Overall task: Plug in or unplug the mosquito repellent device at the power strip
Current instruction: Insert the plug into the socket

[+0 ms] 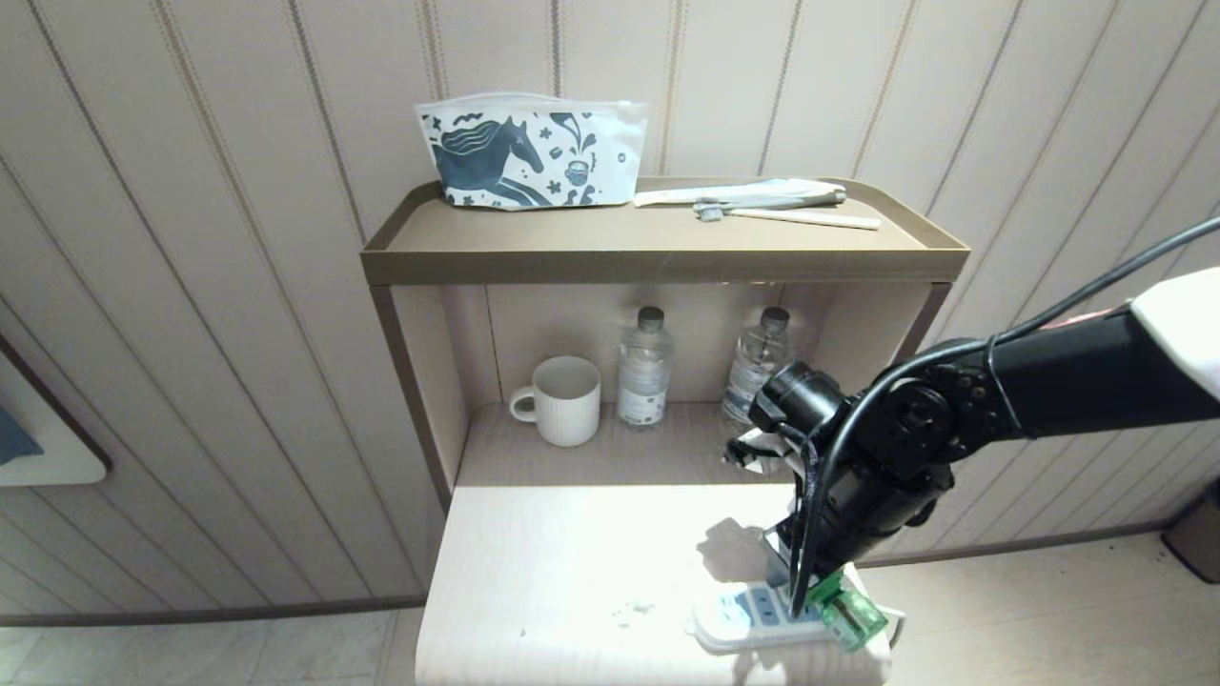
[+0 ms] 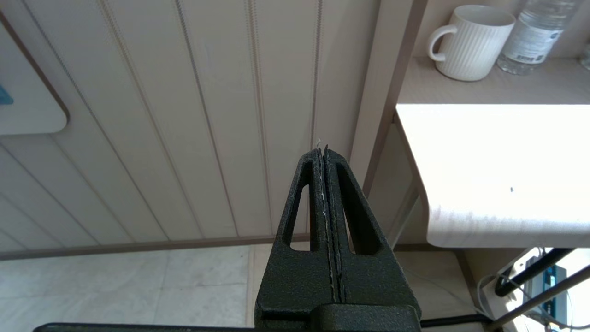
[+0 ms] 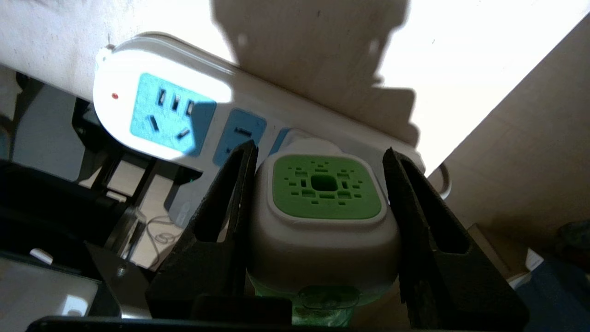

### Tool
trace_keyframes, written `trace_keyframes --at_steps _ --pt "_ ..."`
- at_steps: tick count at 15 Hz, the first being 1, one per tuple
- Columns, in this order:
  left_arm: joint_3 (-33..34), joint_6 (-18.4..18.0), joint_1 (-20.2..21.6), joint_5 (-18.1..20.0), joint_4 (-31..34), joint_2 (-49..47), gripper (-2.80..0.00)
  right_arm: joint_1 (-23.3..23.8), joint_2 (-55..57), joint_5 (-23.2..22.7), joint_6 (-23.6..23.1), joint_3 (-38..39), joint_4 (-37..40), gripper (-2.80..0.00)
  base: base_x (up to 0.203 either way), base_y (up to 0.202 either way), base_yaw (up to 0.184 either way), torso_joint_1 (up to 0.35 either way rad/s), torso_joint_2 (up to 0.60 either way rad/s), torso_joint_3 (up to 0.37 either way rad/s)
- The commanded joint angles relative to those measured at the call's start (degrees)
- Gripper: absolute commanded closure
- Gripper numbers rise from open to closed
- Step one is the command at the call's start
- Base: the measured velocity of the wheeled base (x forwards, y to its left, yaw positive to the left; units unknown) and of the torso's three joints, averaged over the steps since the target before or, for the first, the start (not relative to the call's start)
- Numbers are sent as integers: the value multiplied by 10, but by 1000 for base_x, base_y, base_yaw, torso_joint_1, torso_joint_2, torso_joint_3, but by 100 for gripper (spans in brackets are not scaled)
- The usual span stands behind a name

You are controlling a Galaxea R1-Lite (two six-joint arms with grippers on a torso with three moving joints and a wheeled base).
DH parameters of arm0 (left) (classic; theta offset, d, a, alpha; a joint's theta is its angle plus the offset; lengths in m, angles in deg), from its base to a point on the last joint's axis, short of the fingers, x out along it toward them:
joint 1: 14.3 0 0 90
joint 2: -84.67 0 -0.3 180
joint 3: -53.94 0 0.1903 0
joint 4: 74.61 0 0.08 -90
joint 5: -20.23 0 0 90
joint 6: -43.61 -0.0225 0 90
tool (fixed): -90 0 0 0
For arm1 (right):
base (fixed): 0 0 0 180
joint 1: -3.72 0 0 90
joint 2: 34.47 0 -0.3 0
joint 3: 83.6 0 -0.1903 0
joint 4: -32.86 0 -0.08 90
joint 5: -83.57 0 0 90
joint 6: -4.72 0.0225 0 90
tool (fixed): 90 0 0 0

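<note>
The right gripper (image 3: 318,203) is clamped on the white head of the mosquito repellent device (image 3: 322,216), one finger on each side. The device sits on the power strip (image 1: 743,617), which lies along the near edge of the table (image 1: 572,562) at its right corner, partly overhanging it.

Judged from here, the risks are these. The strip is loose and close to the edge, so any sideways drag could slide it off the corner. If the device is seated in a socket, a tilted pull could lift the strip with it. If it is going in, pins that miss the slots would shove the strip instead. Whether the pins are engaged cannot be seen.

The table top is pale wood, brightly lit. Behind it, a lower shelf holds a white mug (image 1: 562,400) and two water bottles (image 1: 643,367). The top shelf carries a horse-print pouch (image 1: 529,152) and a toothbrush (image 1: 786,217). The wall is panelled. The left gripper (image 2: 325,184) hangs off the table's left side, fingers together on nothing.
</note>
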Motion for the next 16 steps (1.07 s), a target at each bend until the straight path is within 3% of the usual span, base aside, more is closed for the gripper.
trace_keyframes --at_steps 1,4,16 --pt "0 0 -1 0 0 0 0 -1 -10 1 1 18 -16 0 0 0 0 0 0 0" --pt "0 0 0 0 0 0 0 -2 -8 1 1 41 -65 0 0 0 0 0 0 0" --pt "0 0 0 0 0 0 0 -1 -16 4 1 -10 -61 0 0 0 0 0 0 0"
